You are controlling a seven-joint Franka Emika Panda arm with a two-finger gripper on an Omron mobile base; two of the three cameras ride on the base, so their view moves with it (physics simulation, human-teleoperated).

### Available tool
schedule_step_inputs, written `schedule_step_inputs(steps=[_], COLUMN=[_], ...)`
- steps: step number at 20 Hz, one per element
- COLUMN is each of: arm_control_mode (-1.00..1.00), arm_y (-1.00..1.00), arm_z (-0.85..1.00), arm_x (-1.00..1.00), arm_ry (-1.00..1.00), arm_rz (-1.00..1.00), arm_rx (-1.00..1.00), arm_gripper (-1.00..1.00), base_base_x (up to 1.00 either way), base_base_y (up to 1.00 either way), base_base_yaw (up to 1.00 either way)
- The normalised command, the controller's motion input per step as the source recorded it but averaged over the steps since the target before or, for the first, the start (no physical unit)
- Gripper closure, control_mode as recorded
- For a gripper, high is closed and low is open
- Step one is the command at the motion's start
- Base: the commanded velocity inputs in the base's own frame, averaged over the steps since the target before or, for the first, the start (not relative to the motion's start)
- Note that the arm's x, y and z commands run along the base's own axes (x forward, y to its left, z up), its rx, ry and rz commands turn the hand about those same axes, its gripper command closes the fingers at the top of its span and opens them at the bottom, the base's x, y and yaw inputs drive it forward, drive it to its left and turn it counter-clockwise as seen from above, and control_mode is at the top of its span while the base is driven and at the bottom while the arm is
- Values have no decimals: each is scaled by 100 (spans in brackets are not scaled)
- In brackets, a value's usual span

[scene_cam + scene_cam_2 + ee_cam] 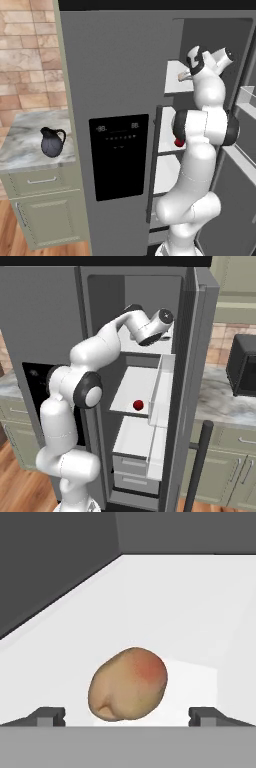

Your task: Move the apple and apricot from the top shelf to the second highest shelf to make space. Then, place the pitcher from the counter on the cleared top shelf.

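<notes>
The tan-brown apricot (127,683) lies on the white top shelf (190,612), close in front of my hand. My gripper (126,716) is open, one fingertip on each side of the apricot and neither touching it. In the left base view the apricot (183,76) peeks out beside my hand on the top shelf (172,82). The glossy red apple (138,404) rests on the second highest shelf (131,387), one level below my hand, and shows as a red patch (179,143) behind my arm. The dark pitcher (52,141) stands upright on the marbled counter (22,145), left of the fridge.
The fridge's left door with its black dispenser panel (118,155) is shut. The right door (200,356) stands open, its clear bins (161,387) close to the shelves' right side. A dark appliance (244,371) sits on the right counter. Drawers (132,468) lie at the fridge bottom.
</notes>
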Motion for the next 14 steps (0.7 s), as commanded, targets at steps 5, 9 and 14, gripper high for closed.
schedule_step_inputs(steps=[5,9,14], arm_control_mode=[-100,-100,-100], arm_y=[0,1,6], arm_z=[-4,-10,-20], arm_x=[45,46,40], arm_ry=[0,0,4], arm_rz=[0,0,0], arm_rx=[0,0,0], arm_gripper=[-100,-100,100], base_base_x=[0,0,0], base_base_y=[0,0,0], base_base_yaw=[0,0,0])
